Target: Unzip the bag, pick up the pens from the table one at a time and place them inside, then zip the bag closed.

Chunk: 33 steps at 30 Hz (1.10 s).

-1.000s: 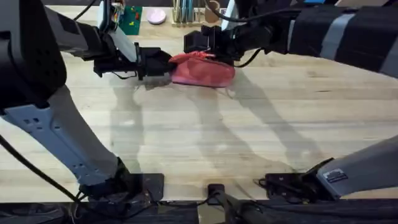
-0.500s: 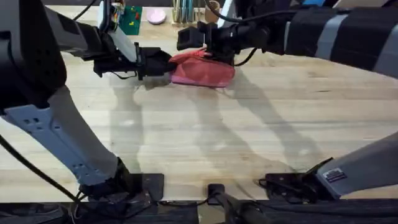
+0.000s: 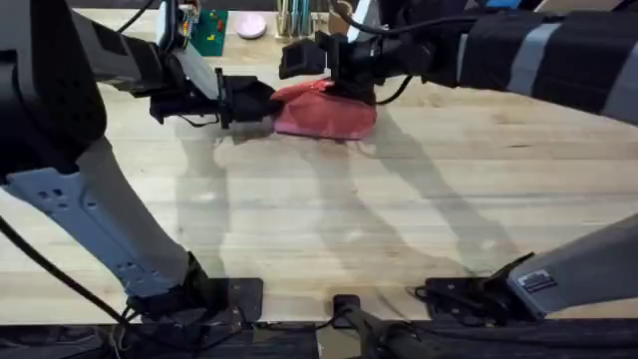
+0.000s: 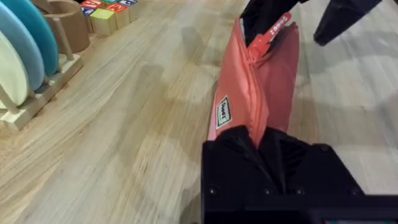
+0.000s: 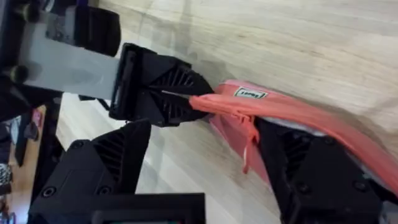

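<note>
From overhead, the bag (image 3: 325,113) lies on the bench (image 3: 399,209) near its far edge. My left gripper (image 3: 251,103) pinches its left end; my right gripper (image 3: 317,62) hangs over its top, with teal and pale discs in a rack (image 3: 293,20) just behind.

My left wrist view shows my left jaws clamped on the pouch's near end, its zipper (image 4: 255,93) running away toward the red pull (image 4: 268,35). A disc rack (image 4: 28,68) and coloured blocks (image 4: 106,11) stand aside.

My right wrist view shows my right jaws spread wide, one finger (image 5: 320,171) against the pouch.
</note>
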Tool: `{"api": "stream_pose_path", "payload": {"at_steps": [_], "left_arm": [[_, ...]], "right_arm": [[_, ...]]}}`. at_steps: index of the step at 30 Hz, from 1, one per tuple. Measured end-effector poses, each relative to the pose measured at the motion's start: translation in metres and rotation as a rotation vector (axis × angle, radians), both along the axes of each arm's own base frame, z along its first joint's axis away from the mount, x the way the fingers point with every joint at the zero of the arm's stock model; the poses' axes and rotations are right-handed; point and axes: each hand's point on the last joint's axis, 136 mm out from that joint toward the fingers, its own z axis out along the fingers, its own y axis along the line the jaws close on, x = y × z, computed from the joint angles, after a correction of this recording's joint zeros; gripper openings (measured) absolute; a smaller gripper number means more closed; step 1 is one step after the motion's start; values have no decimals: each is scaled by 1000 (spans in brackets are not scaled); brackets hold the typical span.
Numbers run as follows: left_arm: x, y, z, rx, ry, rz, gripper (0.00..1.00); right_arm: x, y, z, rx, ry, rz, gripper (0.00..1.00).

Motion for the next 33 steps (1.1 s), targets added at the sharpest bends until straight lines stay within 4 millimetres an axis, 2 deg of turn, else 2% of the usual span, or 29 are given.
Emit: {"api": "stream_pose_path", "payload": {"at_steps": [10, 19, 25, 29, 33], "left_arm": [[0, 0, 0, 0, 0, 0, 42], [0, 0, 0, 0, 0, 0, 42], [0, 0, 0, 0, 0, 0, 42], [0, 0, 0, 0, 0, 0, 42], [0, 0, 0, 0, 0, 0, 42]], "right_arm": [[-10, 3, 43, 64, -68, 34, 996], [-23, 6, 42, 82, -24, 80, 996], [-32, -5, 33, 3, 15, 33, 996], [-40, -14, 42, -92, -32, -35, 995], [-57, -16, 59, -191, -120, -85, 995]]}}
